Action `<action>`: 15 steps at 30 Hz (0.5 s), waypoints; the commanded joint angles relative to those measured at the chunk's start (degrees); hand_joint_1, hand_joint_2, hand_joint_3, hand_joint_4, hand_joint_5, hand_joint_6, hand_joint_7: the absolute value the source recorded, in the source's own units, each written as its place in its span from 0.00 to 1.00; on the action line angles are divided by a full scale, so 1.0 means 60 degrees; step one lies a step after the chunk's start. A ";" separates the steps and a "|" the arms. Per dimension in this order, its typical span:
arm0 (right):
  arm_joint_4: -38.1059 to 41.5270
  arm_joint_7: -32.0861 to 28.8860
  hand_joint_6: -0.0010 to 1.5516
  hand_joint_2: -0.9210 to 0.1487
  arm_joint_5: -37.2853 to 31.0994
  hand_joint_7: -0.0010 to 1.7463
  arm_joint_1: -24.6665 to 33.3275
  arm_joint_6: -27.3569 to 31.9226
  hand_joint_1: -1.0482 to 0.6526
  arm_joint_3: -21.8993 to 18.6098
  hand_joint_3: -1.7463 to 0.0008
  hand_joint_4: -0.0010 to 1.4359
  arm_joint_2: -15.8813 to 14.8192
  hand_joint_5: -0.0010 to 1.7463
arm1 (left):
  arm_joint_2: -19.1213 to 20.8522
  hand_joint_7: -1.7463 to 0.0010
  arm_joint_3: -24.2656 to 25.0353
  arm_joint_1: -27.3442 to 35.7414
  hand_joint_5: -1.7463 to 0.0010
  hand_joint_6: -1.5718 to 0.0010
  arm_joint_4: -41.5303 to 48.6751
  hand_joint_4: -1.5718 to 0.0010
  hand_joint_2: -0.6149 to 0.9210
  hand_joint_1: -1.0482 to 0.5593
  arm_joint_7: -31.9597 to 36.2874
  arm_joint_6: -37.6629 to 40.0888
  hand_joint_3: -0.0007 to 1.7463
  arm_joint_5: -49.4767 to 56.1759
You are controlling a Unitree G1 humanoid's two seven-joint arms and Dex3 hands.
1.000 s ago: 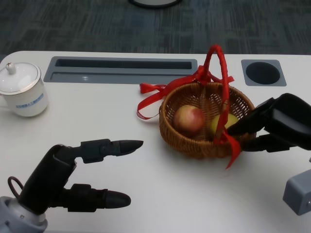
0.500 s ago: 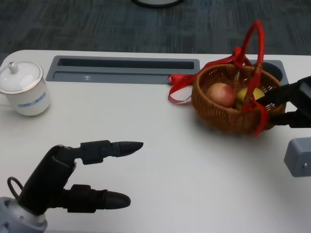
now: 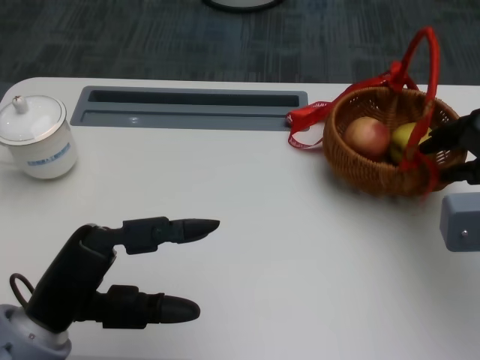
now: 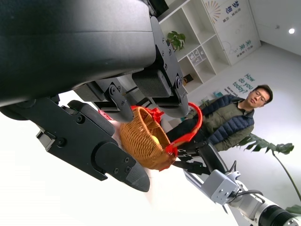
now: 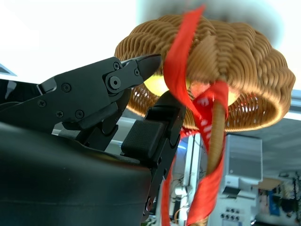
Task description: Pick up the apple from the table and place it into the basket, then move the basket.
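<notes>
While a white lidded cup (image 3: 34, 139) sits near the table's (image 3: 247, 247) left edge, the left hand (image 3: 105, 281) hovers at the near left corner, empty, fingers spread. Toward the far right edge stands the wicker basket (image 3: 390, 169), the apple (image 3: 367, 136) inside it. The right hand (image 3: 459, 146) grips its rim there.

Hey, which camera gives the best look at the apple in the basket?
The head view: the apple lies in plain sight inside the basket. The left wrist view shows mostly the basket's outside; the right wrist view shows its rim close up, with the apple only partly visible.
</notes>
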 commanded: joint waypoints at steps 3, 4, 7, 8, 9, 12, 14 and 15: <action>0.0093 -0.0106 0.68 0.04 -0.0188 0.00 -0.0173 0.0069 0.49 0.0315 1.00 0.76 0.0023 0.00 | 0.0131 1.00 0.0168 0.0126 1.00 0.48 -0.0093 0.43 0.84 0.42 0.0102 0.0014 0.00 -0.0064; 0.0099 -0.0087 0.68 0.03 -0.0177 0.00 -0.0189 0.0091 0.48 0.0342 1.00 0.76 0.0048 0.00 | 0.0140 1.00 0.0174 0.0129 1.00 0.48 -0.0098 0.43 0.84 0.42 0.0100 0.0010 0.00 -0.0059; 0.0111 -0.0075 0.68 0.03 -0.0112 0.00 -0.0196 0.0133 0.48 0.0353 1.00 0.76 0.0099 0.00 | 0.0169 1.00 0.0196 0.0157 1.00 0.48 -0.0137 0.44 0.84 0.42 0.0106 0.0049 0.00 -0.0026; 0.0117 -0.0081 0.68 0.03 -0.0091 0.00 -0.0186 0.0150 0.48 0.0342 1.00 0.75 0.0110 0.00 | 0.0176 1.00 0.0202 0.0169 1.00 0.48 -0.0149 0.44 0.84 0.42 0.0106 0.0065 0.00 -0.0017; 0.0123 -0.0092 0.68 0.03 -0.0075 0.00 -0.0174 0.0168 0.48 0.0330 1.00 0.76 0.0118 0.00 | 0.0181 1.00 0.0207 0.0181 1.00 0.48 -0.0158 0.44 0.84 0.42 0.0103 0.0076 0.00 -0.0014; 0.0146 -0.0133 0.67 0.04 -0.0017 0.00 -0.0128 0.0228 0.49 0.0284 1.00 0.76 0.0126 0.00 | 0.0199 1.00 0.0211 0.0205 1.00 0.48 -0.0173 0.44 0.84 0.42 0.0071 0.0079 0.00 -0.0041; 0.0161 -0.0129 0.65 0.05 0.0068 0.00 -0.0087 0.0226 0.50 0.0215 1.00 0.75 0.0120 0.00 | 0.0211 1.00 0.0212 0.0225 1.00 0.48 -0.0202 0.44 0.84 0.42 0.0059 0.0092 0.00 -0.0052; 0.0165 -0.0122 0.63 0.07 0.0136 0.00 -0.0059 0.0178 0.49 0.0157 1.00 0.72 0.0112 0.00 | 0.0215 1.00 0.0212 0.0236 1.00 0.48 -0.0217 0.44 0.84 0.42 0.0058 0.0098 0.00 -0.0051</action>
